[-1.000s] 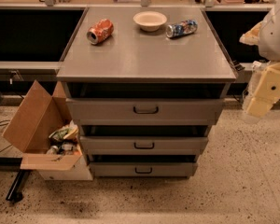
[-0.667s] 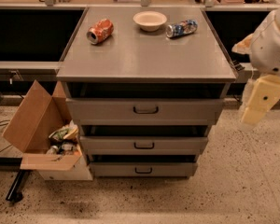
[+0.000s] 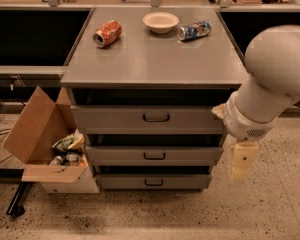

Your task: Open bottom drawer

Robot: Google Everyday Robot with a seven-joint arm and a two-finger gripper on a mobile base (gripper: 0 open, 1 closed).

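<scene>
The gripper [image 3: 241,159] hangs off the end of the big white arm [image 3: 270,84], out past the right side of the cabinet and roughly level with the middle drawer [image 3: 190,155]. It holds nothing that I can see. From where I stand I cannot tell whether it is open or closed. It touches neither the cabinet nor any handle.

The bottom drawer [image 3: 125,182] is the lowest and narrowest of the three grey fronts, just above the speckled floor. Its small black loop handle [image 3: 153,182] sits at the centre, well to the left of the gripper and lower down. The front looks pushed in, tucked back under the drawer above.

So I'd call this the approach: no contact yet, and the pull not begun. The next move asks the gripper to drop lower and swing left in front of the cabinet, line up squarely with that loop, take hold of it and then draw straight outward.

Further out, an orange can [image 3: 107,33], a pale bowl [image 3: 161,21] and a blue can [image 3: 194,30] rest on the cabinet top [image 3: 155,64]. An open cardboard box [image 3: 32,134] of rubbish leans just beside the cabinet's left side.
</scene>
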